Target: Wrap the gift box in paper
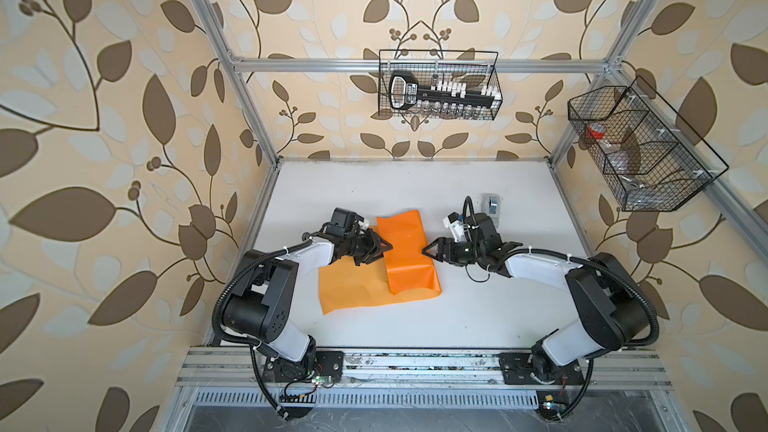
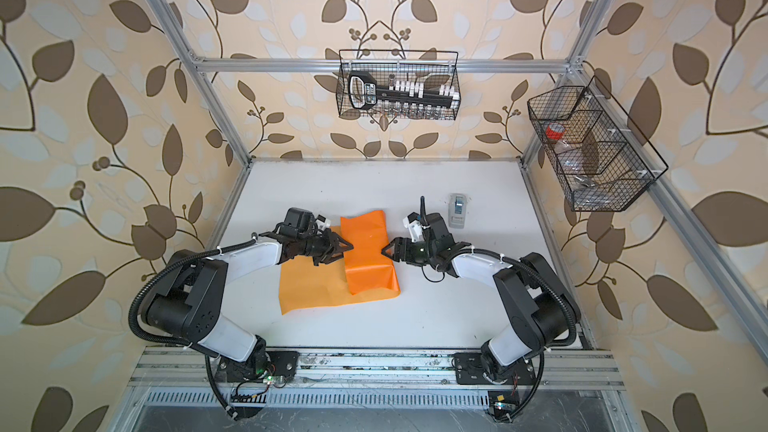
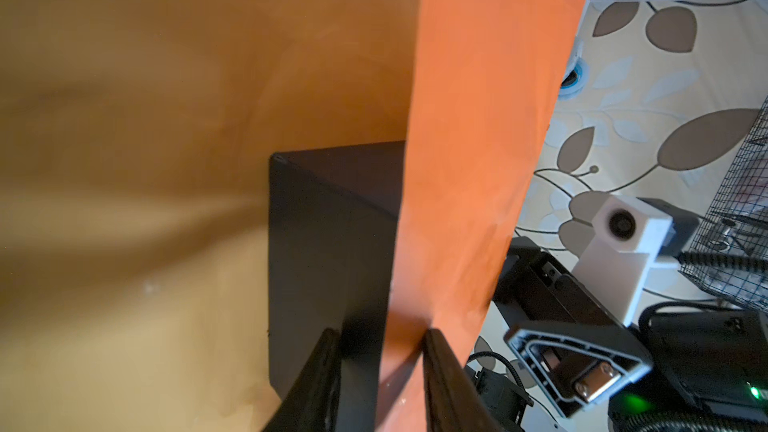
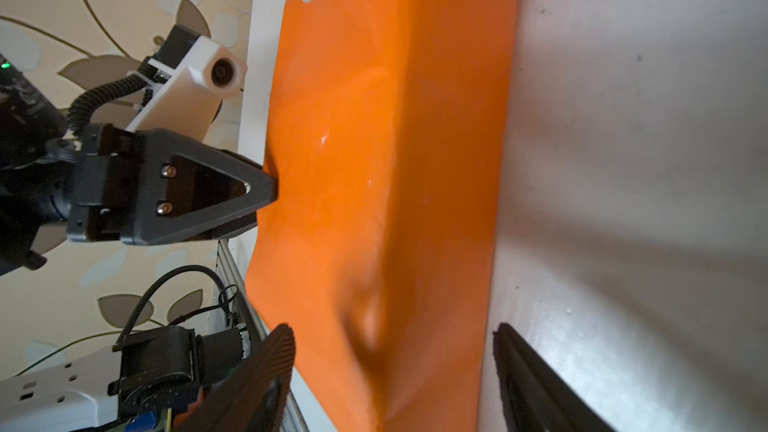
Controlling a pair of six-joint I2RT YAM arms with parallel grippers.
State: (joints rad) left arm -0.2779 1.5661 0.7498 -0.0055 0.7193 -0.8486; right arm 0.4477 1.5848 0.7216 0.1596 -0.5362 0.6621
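The orange paper (image 1: pixel 353 288) lies flat on the white table, with one bright flap (image 1: pixel 407 251) folded up and over the gift box. Both top views hide the box under that flap. In the left wrist view the black gift box (image 3: pixel 328 234) shows beside the flap (image 3: pixel 478 139). My left gripper (image 3: pixel 382 351) is shut on the flap's edge, with one finger (image 3: pixel 440 367) on the orange outside and the other against the box's black side. At the covered box's right side my right gripper (image 1: pixel 428 252) stands open. Its fingers (image 4: pixel 266 367) are spread wide around the paper-covered bulk (image 4: pixel 353 160).
A small grey-white tape dispenser (image 1: pixel 491 203) stands on the table (image 1: pixel 457 317) behind my right wrist. A wire basket (image 1: pixel 438 85) with tools hangs on the back rail. A second wire basket (image 1: pixel 640 151) hangs on the right frame.
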